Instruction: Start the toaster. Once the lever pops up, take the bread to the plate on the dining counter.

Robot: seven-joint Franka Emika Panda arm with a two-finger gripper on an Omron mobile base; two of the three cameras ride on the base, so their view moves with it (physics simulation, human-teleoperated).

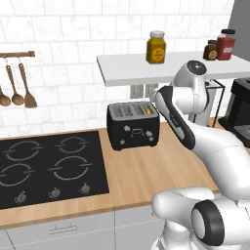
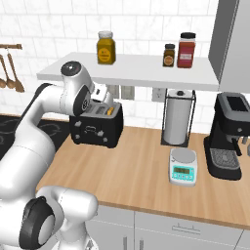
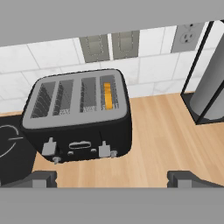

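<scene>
Landmark: toaster [image 3: 76, 116], black, four slots, on the wood tabletop [image 3: 166, 135] against the tiled wall. Left of toaster: black hob [image 1: 49, 168]. In the toaster's rightmost slot: bread [image 3: 107, 95], orange crust showing. Above and in front of toaster: hand [image 3: 116, 178], fingers wide apart, holding nothing. Right of toaster: paper-towel roll [image 2: 177, 122]

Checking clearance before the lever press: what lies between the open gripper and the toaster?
Nothing. In the hand view the gripper hangs open above bare wood counter, the toaster just ahead.
</scene>
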